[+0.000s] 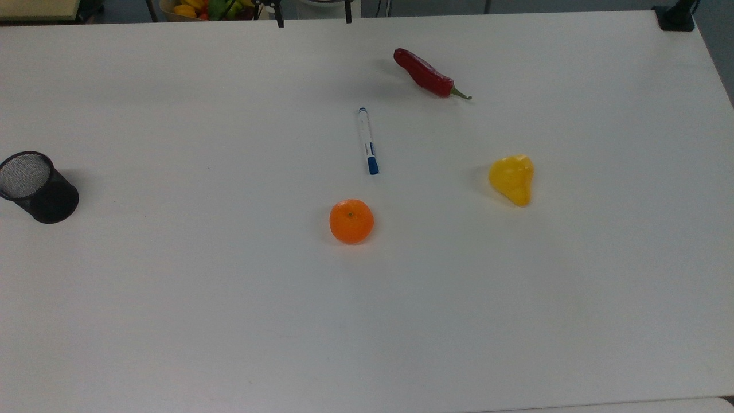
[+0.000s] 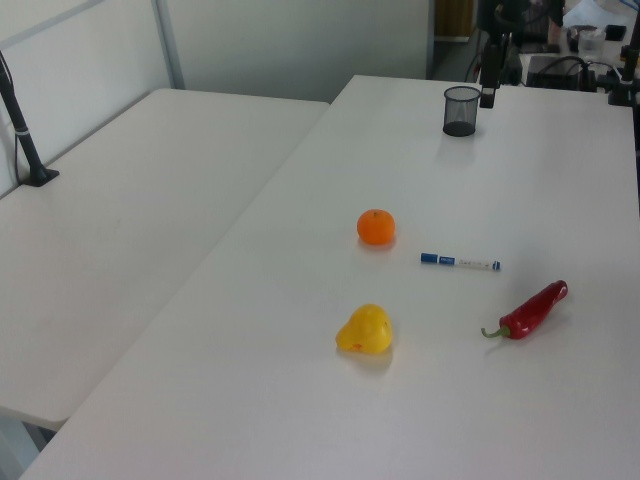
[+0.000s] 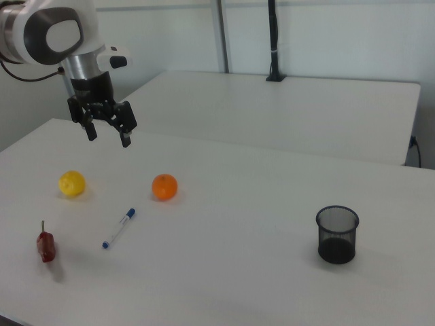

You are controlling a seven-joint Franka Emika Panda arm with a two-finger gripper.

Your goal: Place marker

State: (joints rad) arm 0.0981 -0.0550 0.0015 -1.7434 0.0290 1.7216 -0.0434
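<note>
The marker [image 1: 367, 141] lies flat near the middle of the white table [image 1: 172, 321], white with a blue cap toward the orange. It also lies between the orange and the chili as the marker [image 2: 460, 262] in the left view, and as the marker [image 3: 119, 228] in the right view. My gripper [image 3: 107, 132] hangs open in the air in the right view, well above the table, up and to the left of the marker, with nothing between its fingers.
A black mesh cup [image 1: 35, 187] stands at the top view's left edge. An orange [image 1: 351, 221], a yellow pear-shaped fruit [image 1: 512, 179] and a red chili [image 1: 427, 74] lie around the marker. A second table [image 2: 120, 230] adjoins in the left view.
</note>
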